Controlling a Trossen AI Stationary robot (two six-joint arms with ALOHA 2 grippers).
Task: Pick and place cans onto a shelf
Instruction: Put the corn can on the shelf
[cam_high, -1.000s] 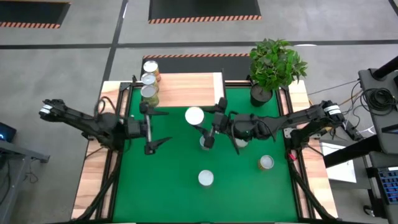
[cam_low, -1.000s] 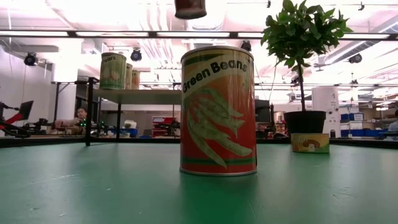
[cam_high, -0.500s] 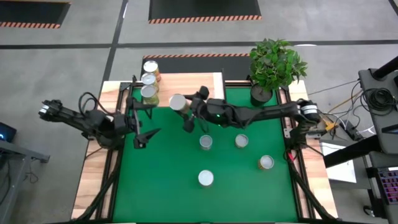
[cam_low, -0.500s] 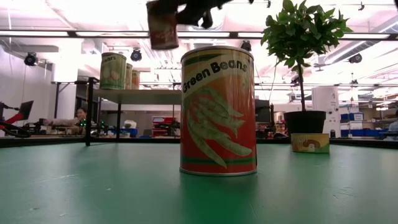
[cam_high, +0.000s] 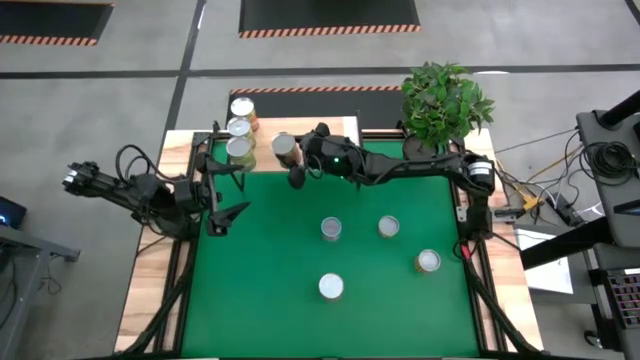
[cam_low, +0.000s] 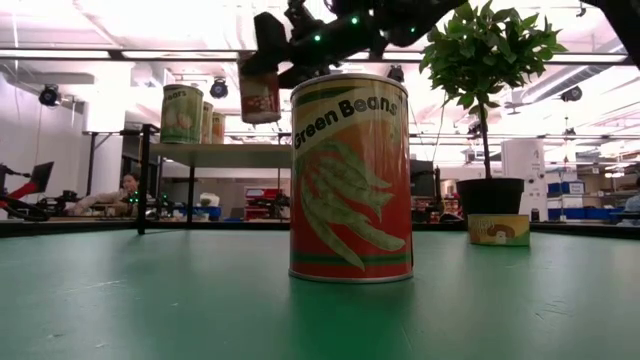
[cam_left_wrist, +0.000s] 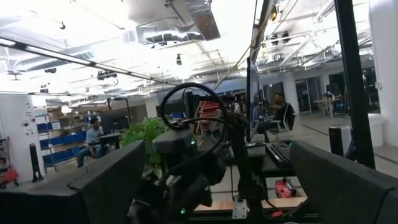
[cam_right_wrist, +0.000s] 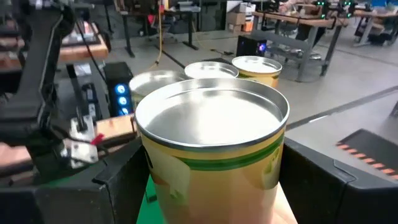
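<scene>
My right gripper (cam_high: 293, 160) reaches in from the right, shut on a yellowish can (cam_high: 285, 147) with a silvery top. It holds the can above the pale-wood shelf (cam_high: 320, 135), just right of three cans (cam_high: 240, 128) standing in a row on the shelf's left end. In the low view the held can (cam_low: 260, 95) hangs higher than the shelf board (cam_low: 225, 155). Several more cans (cam_high: 331, 229) stand on the green mat (cam_high: 270, 270). My left gripper (cam_high: 226, 197) is open and holds nothing, over the mat's left edge near the shelf's front leg. My right gripper pinches the can's side wall (cam_right_wrist: 186, 180) between its two fingers (cam_right_wrist: 112, 186), one on each side below the rim. The fingers lie level and come from the table's right. The can is about upright, top up, lifted clear above the shelf.
A potted plant (cam_high: 443, 105) stands at the far right corner. A green-beans can (cam_low: 350, 178) stands close to the low camera. Loose cans on the mat stand at the middle (cam_high: 389, 227), right (cam_high: 428, 262) and near side (cam_high: 331, 287).
My right gripper has carried the can from over the mat's middle toward the far left, to above the shelf beside the three cans, sinking a little. My left gripper has drawn back toward the table's left edge and stayed open.
</scene>
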